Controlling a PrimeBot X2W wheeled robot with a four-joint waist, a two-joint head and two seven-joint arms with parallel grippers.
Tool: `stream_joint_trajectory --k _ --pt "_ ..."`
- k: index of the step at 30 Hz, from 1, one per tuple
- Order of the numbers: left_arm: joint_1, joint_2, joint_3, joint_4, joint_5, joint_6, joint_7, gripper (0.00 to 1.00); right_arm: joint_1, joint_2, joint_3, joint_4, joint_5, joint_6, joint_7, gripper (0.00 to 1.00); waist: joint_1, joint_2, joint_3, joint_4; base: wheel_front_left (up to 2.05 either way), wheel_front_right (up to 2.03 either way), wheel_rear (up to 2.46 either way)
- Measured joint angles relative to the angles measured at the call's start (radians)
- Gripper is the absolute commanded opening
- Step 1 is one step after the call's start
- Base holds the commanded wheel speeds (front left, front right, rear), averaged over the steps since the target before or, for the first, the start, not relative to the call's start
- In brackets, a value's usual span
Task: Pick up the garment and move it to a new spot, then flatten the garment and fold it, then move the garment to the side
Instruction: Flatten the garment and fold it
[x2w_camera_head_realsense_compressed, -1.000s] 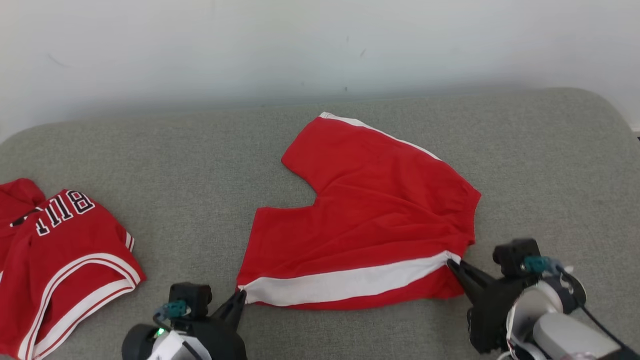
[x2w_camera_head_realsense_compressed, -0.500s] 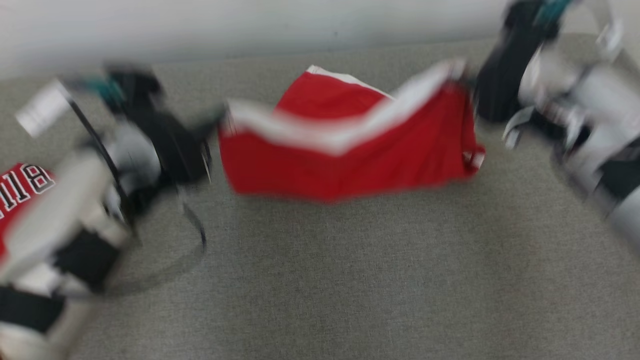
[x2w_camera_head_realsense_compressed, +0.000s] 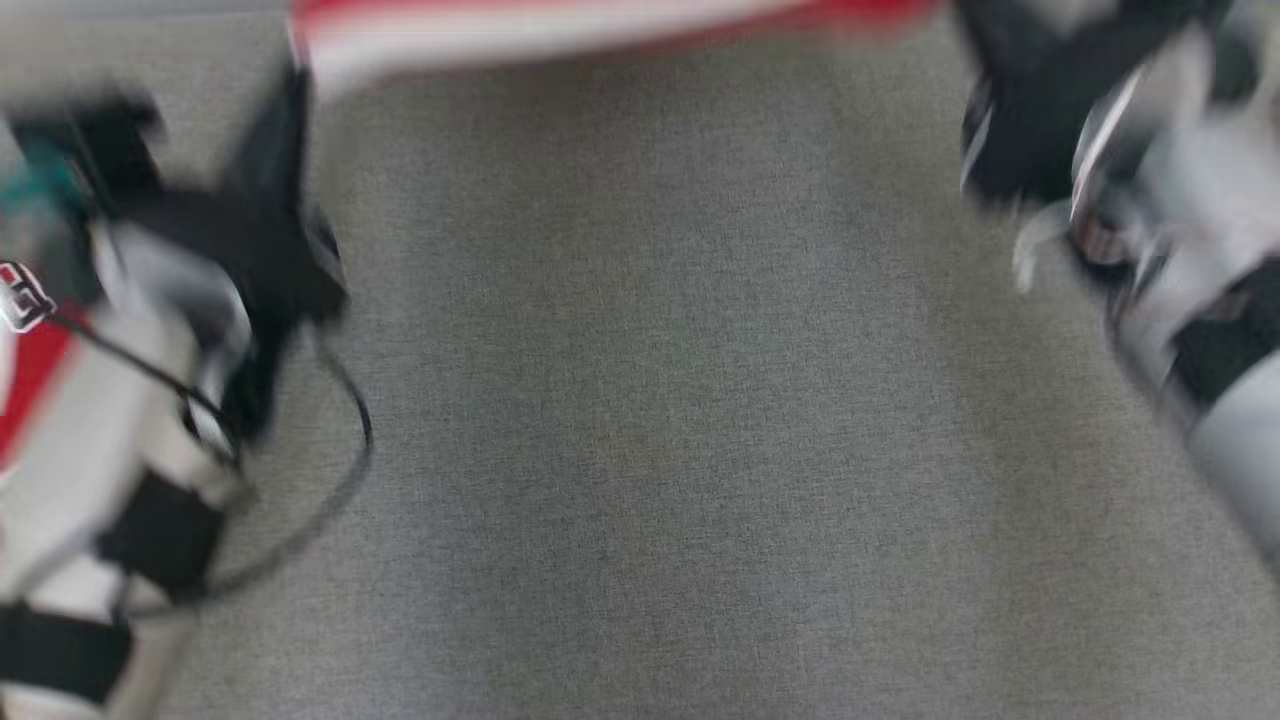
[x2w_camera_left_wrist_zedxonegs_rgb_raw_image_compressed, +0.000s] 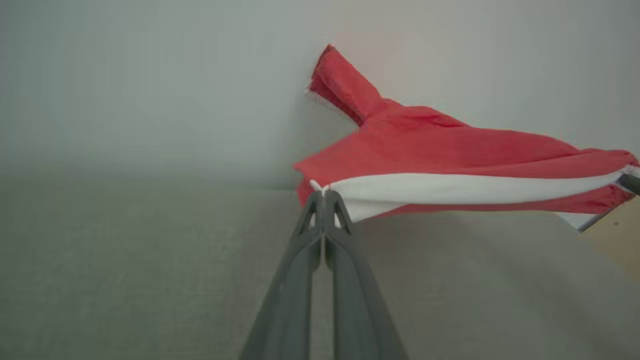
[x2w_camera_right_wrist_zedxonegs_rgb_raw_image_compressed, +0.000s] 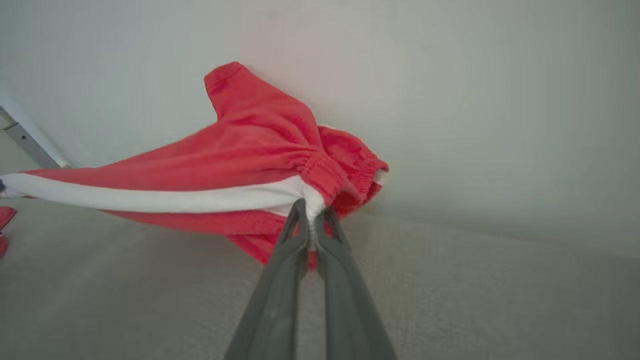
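The garment (x2w_camera_left_wrist_zedxonegs_rgb_raw_image_compressed: 450, 155) is a pair of red shorts with a white side stripe, lifted off the grey surface and stretched between both grippers. My left gripper (x2w_camera_left_wrist_zedxonegs_rgb_raw_image_compressed: 323, 195) is shut on one end of the white stripe. My right gripper (x2w_camera_right_wrist_zedxonegs_rgb_raw_image_compressed: 310, 210) is shut on the elastic waistband corner of the garment (x2w_camera_right_wrist_zedxonegs_rgb_raw_image_compressed: 240, 160). In the blurred head view the garment (x2w_camera_head_realsense_compressed: 560, 25) runs along the top edge, with the left gripper (x2w_camera_head_realsense_compressed: 290, 90) at upper left and the right arm at upper right. A loose leg of the shorts sticks up in the air in both wrist views.
The grey fabric surface (x2w_camera_head_realsense_compressed: 640, 420) spreads under both arms. A second red jersey (x2w_camera_head_realsense_compressed: 30, 370) lies at the far left behind my left arm. A pale wall (x2w_camera_left_wrist_zedxonegs_rgb_raw_image_compressed: 150, 75) stands behind the surface.
Both grippers have lifted the garment's striped edge up and away from me off the surface. The head camera has tilted, so the picture has shifted and blurred.
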Motion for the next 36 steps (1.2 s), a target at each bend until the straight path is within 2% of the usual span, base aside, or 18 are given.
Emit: stream_joint_trajectory --k 3,9,15,26,36 --pt "0.132 -0.005 -0.054 0.029 0.001 -0.024 -0.011 0.0 0.144 -0.007 0.029 0.01 0.005 0.006 -0.055 0.0 -0.0003 -0.0001 -0.021 0.002 0.0 0.0 0.0" --pt "0.328 -0.01 -0.135 0.048 0.026 -0.034 -0.044 0.0 0.392 -0.016 0.072 0.025 0.024 0.006 -0.144 0.0 -0.0004 -0.0003 -0.087 0.002 0.0 0.0 0.0" --pt "0.395 0.001 -0.132 0.022 0.027 -0.024 -0.086 0.0 0.479 -0.029 0.109 0.016 0.024 0.011 -0.185 0.0 -0.0005 -0.0004 -0.15 -0.001 0.0 0.0 0.0" --pt "0.6 -0.024 -0.165 0.005 0.0 -0.013 -0.095 0.0 0.656 -0.091 0.161 -0.038 0.06 0.012 -0.196 0.0 -0.0006 -0.0005 -0.284 -0.005 0.0 0.0 0.0" --pt "0.693 -0.007 -0.195 -0.028 0.008 0.028 -0.09 0.0 0.799 -0.108 0.185 -0.073 0.09 0.012 -0.188 0.0 -0.0005 -0.0005 -0.361 0.011 0.0 0.0 0.0"
